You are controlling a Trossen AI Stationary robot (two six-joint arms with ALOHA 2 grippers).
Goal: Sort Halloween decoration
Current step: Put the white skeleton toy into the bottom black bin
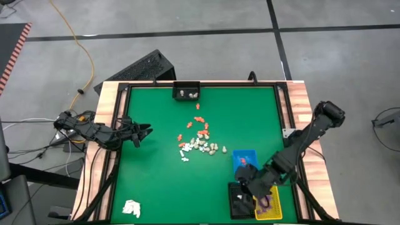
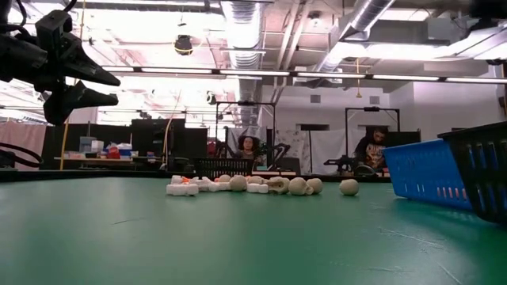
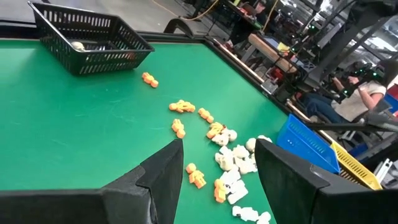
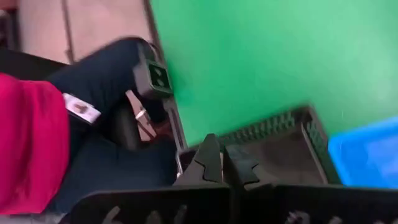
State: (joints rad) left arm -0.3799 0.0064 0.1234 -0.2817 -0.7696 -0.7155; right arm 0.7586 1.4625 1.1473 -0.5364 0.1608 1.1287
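The Halloween decoration (image 1: 200, 140) lies as a loose pile of tiny orange, white and cream pieces on the middle of the green table, seen also in the left wrist view (image 3: 217, 134) and the low view (image 2: 253, 186). My left gripper (image 1: 147, 131) hangs open above the table's left side, pointing at the pile (image 3: 217, 180). My right gripper (image 1: 242, 186) is shut over the black tray (image 1: 236, 203) at the near right. In its wrist view (image 4: 222, 158) a small pale piece shows between its fingertips.
A blue tray (image 1: 245, 159) and a yellow tray (image 1: 270, 207) stand beside the near black tray. Another black tray (image 1: 186, 92) with cream pieces sits at the far edge. A white wad (image 1: 132, 208) lies near left. A person in red and dark clothing (image 4: 37, 143) stands by the near edge.
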